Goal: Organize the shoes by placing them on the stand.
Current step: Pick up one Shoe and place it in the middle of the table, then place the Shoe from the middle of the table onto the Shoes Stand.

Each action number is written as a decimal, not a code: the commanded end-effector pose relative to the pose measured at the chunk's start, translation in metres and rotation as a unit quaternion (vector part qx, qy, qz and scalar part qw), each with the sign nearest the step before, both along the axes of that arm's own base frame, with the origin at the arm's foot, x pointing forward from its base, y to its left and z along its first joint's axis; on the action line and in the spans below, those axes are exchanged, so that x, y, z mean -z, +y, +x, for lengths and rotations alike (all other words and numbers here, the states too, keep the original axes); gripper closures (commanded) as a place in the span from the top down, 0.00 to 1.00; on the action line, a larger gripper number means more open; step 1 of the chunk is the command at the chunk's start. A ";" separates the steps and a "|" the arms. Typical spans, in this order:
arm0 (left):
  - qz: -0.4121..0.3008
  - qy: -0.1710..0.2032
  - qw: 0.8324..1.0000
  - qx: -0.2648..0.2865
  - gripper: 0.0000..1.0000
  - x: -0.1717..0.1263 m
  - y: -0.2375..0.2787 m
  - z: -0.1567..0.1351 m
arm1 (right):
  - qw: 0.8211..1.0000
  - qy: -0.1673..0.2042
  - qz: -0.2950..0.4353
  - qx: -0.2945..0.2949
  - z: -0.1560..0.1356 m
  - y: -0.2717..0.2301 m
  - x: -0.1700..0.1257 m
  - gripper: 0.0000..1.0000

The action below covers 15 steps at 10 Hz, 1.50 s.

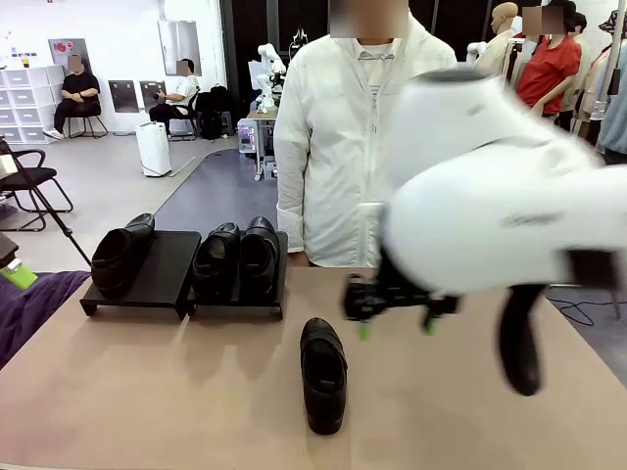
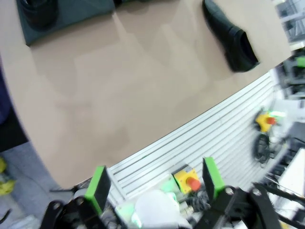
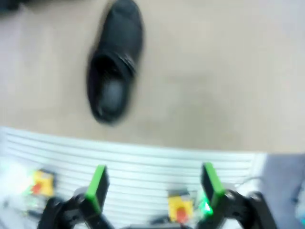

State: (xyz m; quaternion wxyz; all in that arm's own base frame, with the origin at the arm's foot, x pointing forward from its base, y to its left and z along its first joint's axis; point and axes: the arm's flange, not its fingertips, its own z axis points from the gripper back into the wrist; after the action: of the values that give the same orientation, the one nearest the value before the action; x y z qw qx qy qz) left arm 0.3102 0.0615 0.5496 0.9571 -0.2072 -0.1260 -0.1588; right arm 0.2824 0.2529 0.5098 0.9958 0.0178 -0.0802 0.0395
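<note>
Three black shoes stand on the stand [image 1: 157, 279] at the far left of the table [image 1: 147, 392]: one [image 1: 121, 253] on the left panel, two side by side [image 1: 238, 257] on the right panel. The fourth shoe [image 1: 323, 374] lies on the bare table near the middle, toe toward the person [image 1: 343, 137] in the white jacket. The right gripper [image 1: 396, 318] hangs just at the two o'clock side of this shoe, not touching it, fingers apart and empty. In the left wrist view the left gripper [image 2: 155, 183] is also spread wide and empty, over the table edge.
</note>
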 end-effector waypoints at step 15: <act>0.002 0.002 1.000 0.001 1.00 0.000 0.002 -0.001 | 0.983 0.084 0.138 -0.089 -0.019 -0.191 -0.029 1.00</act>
State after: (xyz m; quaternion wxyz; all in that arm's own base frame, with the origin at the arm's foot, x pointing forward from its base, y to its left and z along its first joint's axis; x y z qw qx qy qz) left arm 0.3101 0.0615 0.5496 0.9570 -0.2072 -0.1260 -0.1589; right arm 0.2608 0.0652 0.5340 0.9798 0.1656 -0.0045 0.1122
